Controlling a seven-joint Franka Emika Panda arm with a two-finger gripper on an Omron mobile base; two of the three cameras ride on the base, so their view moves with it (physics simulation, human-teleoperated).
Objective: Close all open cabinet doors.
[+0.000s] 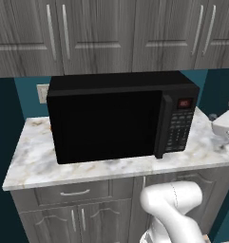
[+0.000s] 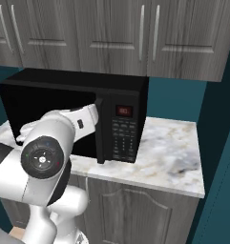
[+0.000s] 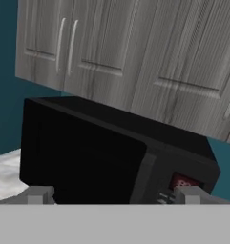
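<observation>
The gripper (image 3: pixel 114 194) stands spread wide with nothing between its fingertips (image 3: pixel 39 194), which rise far apart at the bottom of the hand view. Just beyond them sits the black microwave (image 3: pixel 111 157), its front and keypad side facing the hand. The microwave rests on a marbled white counter (image 1: pixel 35 161), with grey drawer fronts (image 1: pixel 73 192) below it. Above and behind the microwave, well beyond the gripper, hang the cabinet doors (image 3: pixel 102 52), grey wood-grain with long silver bar handles (image 1: pixel 65 31). From all three views the doors appear to lie flush in one row over the microwave.
</observation>
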